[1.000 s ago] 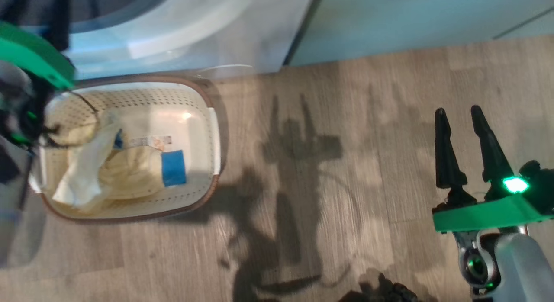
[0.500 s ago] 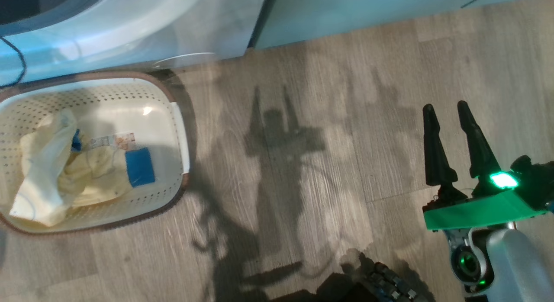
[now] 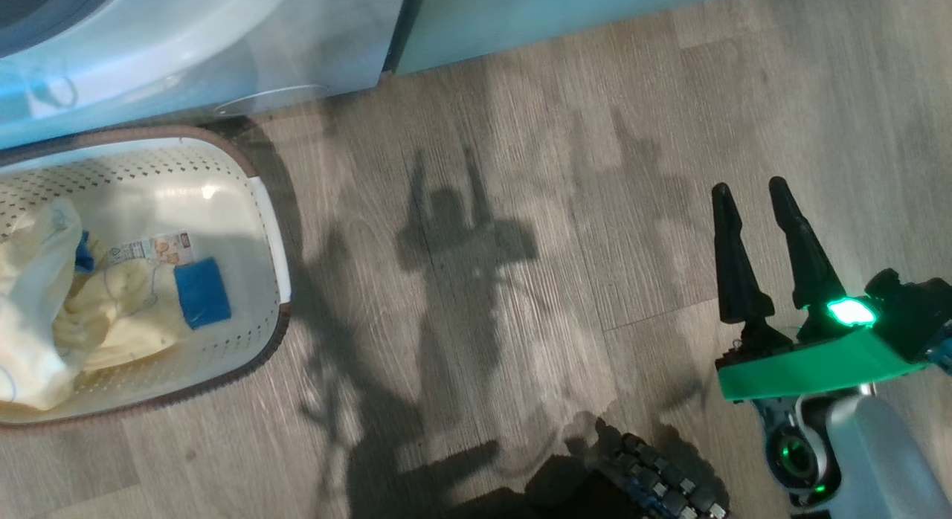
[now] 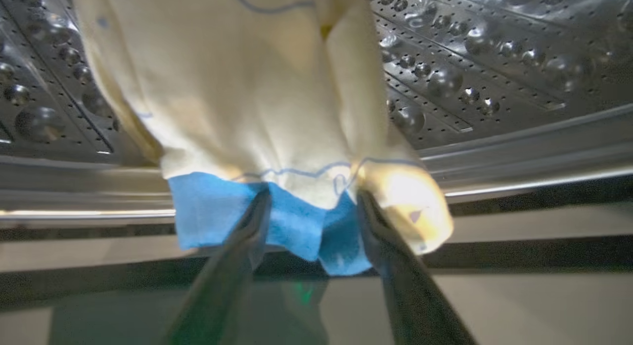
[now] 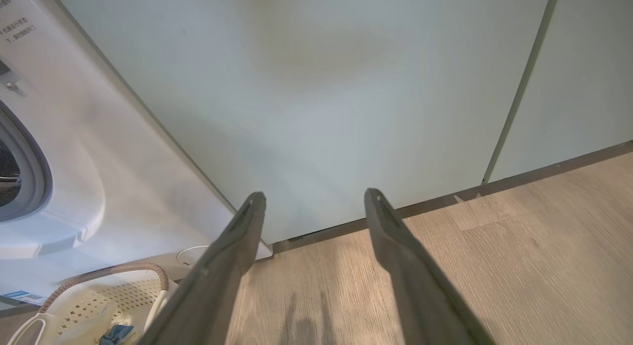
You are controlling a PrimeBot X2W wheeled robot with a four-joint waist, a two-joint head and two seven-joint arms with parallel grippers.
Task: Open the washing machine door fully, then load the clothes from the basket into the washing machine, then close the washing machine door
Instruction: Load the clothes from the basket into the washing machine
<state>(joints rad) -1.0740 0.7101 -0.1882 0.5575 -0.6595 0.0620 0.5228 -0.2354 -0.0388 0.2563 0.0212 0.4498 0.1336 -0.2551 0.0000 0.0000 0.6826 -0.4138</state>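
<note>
Garment [image 4: 247, 88] lying in drum [image 4: 470, 78], left gripper [image 4: 311, 199] at its hem.
Left fingers [image 4: 232, 266] spread, blue hem loose between them at the drum's front edge; right gripper [image 3: 748, 186] released over floor [image 3: 520, 132]; other clothes [image 3: 111, 311] at basket [image 3: 269, 229] left side.

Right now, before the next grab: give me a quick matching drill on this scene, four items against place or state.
Items:
1. right gripper
2. basket
3. blue-hemmed garment
4. cabinet door

Place or state:
A. pale green, beside the washing machine
B. on the floor, in front of the washing machine, clothes inside
C. open, holding nothing, above the wood floor
D. against the steel drum

Pairs: 1-C, 2-B, 3-D, 4-A
</note>
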